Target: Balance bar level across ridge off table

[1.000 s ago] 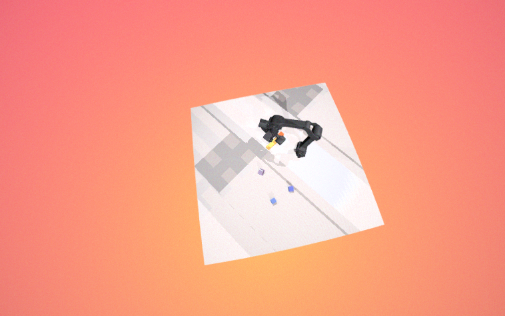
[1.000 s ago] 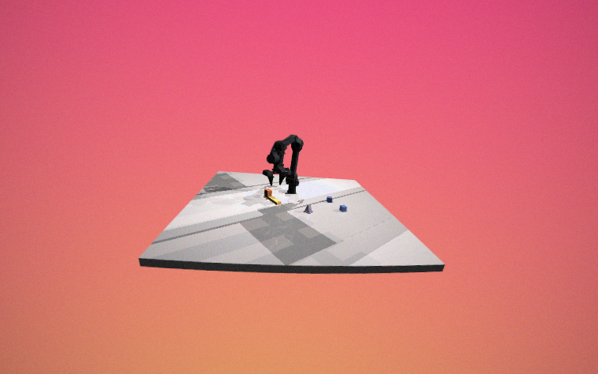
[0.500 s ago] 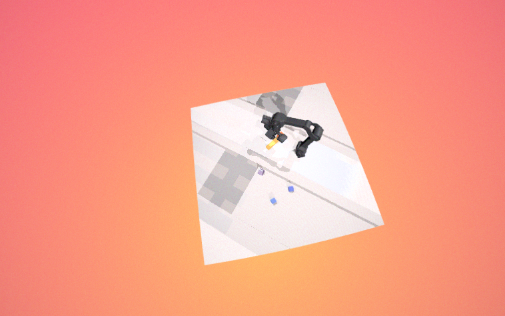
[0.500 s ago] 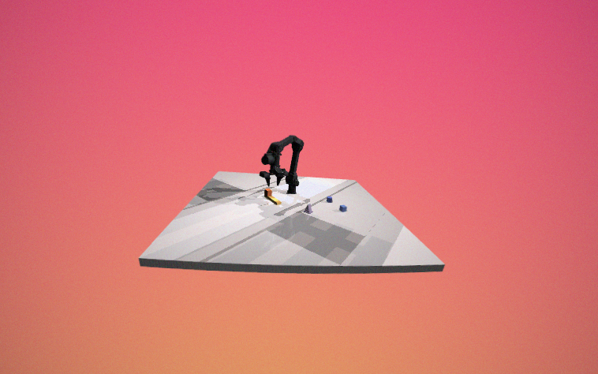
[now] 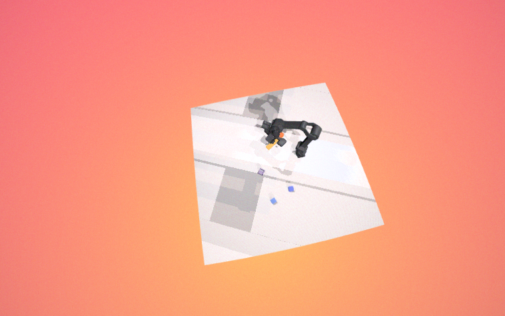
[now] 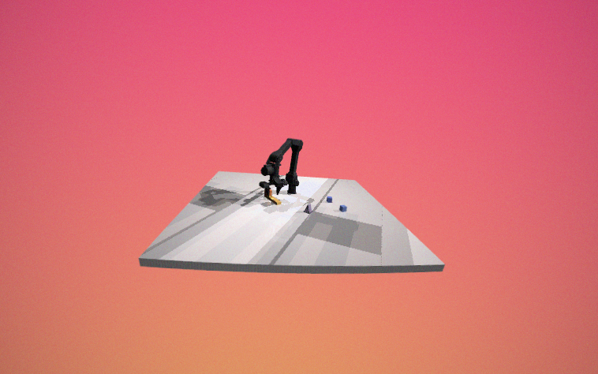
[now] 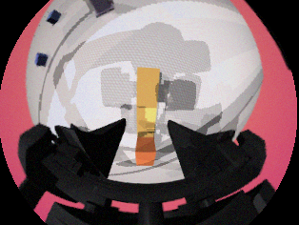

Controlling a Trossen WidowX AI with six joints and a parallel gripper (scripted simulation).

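Observation:
The yellow bar (image 5: 270,146) (image 6: 274,200) (image 7: 148,88) lies on the table with an orange block (image 5: 281,134) (image 7: 145,152) at one end. My gripper (image 5: 276,141) (image 6: 271,188) (image 7: 148,121) is open above the bar. In the wrist view the bar runs lengthwise between the two fingertips, with a gap on each side. The ridge, a small purple wedge (image 5: 261,171) (image 6: 308,208) (image 7: 103,6), stands on the table apart from the bar, with nothing on it. In the top view the gripper partly hides the bar near the orange block.
Two blue cubes stand beyond the ridge. One cube (image 5: 290,189) (image 6: 329,199) (image 7: 41,59) is nearer the arm's base; the other cube (image 5: 273,201) (image 6: 343,207) (image 7: 53,17) is farther away. Broad shadows cross the pale table (image 5: 325,211) (image 6: 226,246).

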